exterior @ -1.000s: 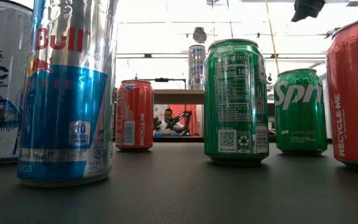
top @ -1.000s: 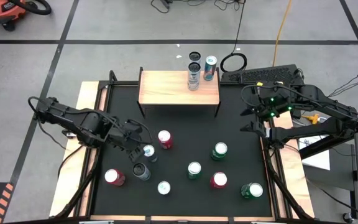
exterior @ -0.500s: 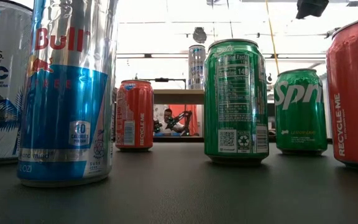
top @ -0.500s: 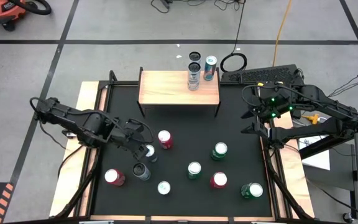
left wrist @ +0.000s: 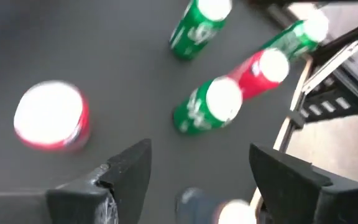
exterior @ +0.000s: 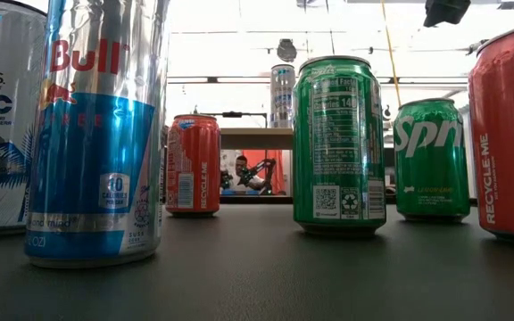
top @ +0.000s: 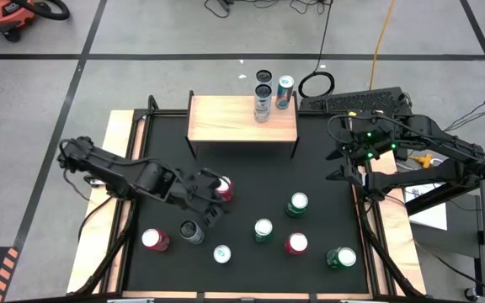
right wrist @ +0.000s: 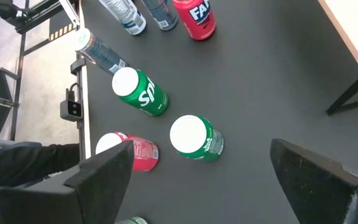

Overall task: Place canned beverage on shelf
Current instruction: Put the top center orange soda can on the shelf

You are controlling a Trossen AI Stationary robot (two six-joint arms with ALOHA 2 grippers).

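The shelf (top: pixel 226 122) stands at the table's far edge with a tall can (top: pixel 263 103) near its far right corner. Several cans stand upright on the black table. My left gripper (top: pixel 212 197) is open and slants down over mid-table, just left of a red can (top: pixel 223 187). A slim grey-blue can (left wrist: pixel 209 208) shows blurred low between its fingers, and I cannot tell whether they touch it. The gripper does not hide this can in the high view. My right gripper (right wrist: pixel 201 155) hangs open, high at the table's right side (top: pixel 349 160).
Left of centre stand a dark can (top: pixel 191 232), a red can (top: pixel 153 240) and a white-topped can (top: pixel 221 253). Green cans (top: pixel 263 229) (top: pixel 298 203) (top: pixel 341 257) and a red one (top: pixel 296 243) stand right of centre. Bare table lies in front of the shelf.
My left gripper has moved toward the table's right edge, up to the red can, and has tipped more level. It now covers another can, whose top showed beside it in the high view a second ago. No can has visibly shifted.
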